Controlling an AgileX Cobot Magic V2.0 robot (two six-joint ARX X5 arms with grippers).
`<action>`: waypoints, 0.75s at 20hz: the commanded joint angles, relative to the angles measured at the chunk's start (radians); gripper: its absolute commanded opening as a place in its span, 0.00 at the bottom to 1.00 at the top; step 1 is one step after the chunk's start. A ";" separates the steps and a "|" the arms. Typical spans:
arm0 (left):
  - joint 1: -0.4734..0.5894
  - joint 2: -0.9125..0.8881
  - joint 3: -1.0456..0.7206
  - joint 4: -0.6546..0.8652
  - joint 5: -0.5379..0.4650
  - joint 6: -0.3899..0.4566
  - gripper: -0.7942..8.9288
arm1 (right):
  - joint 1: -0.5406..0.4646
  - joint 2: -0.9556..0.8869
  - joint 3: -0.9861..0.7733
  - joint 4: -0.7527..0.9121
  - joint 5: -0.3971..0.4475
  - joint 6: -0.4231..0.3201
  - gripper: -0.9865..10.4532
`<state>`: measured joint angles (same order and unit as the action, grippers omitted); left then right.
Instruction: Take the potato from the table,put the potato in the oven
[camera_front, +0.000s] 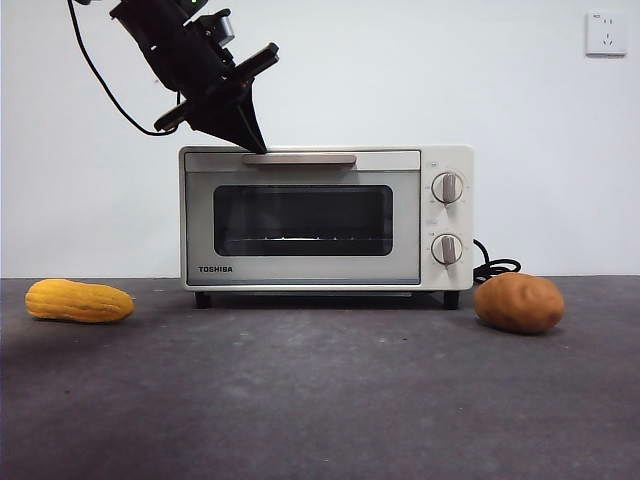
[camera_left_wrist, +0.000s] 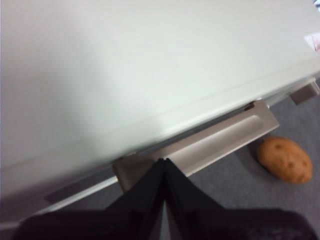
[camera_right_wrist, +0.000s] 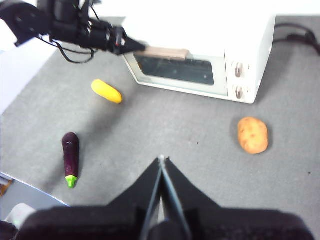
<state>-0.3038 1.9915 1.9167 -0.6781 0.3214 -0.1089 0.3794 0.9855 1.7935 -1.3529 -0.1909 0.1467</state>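
We see the potato (camera_front: 519, 302) lying on the table (camera_front: 320, 400), untouched, just beside the right front corner of the oven (camera_front: 325, 218) and near its black cord (camera_front: 495, 268). It sits well apart from both pincers: the left gripper (camera_front: 257, 146) is up at the far end of the oven's front from it, and the right gripper (camera_right_wrist: 162, 160) hangs high above the bare table in front of the oven, with the potato ahead of it and off to one side.

The oven door is closed, and its glass window shows a rack inside. We find the left gripper with its two black jaws pressed together into a single point, and that point rests right at the left end of the beige bar handle (camera_front: 298, 159), at the top of the door. In the left wrist view the tip meets the handle's end, with the cream top of the oven beyond it. The right gripper's jaws are also closed together, gripping nothing.

Beyond the left gripper, on the table left of the oven, lies a yellow corn cob (camera_front: 79, 300). The right wrist view also shows a purple eggplant (camera_right_wrist: 70, 159) nearer the table's edge. A wall socket (camera_front: 606, 33) sits on the white wall behind.
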 joint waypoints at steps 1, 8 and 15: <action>-0.011 0.021 -0.017 -0.087 -0.031 0.035 0.08 | 0.001 -0.015 0.003 -0.021 -0.003 0.011 0.08; -0.054 0.021 -0.017 -0.178 -0.062 0.046 0.08 | 0.001 -0.035 0.003 -0.021 -0.004 0.010 0.08; -0.117 0.021 -0.017 -0.250 -0.170 0.066 0.08 | 0.001 -0.082 0.003 -0.022 -0.003 0.012 0.08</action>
<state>-0.4160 1.9724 1.9251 -0.9226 0.1951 -0.0631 0.3794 0.9188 1.7935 -1.3529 -0.1909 0.1471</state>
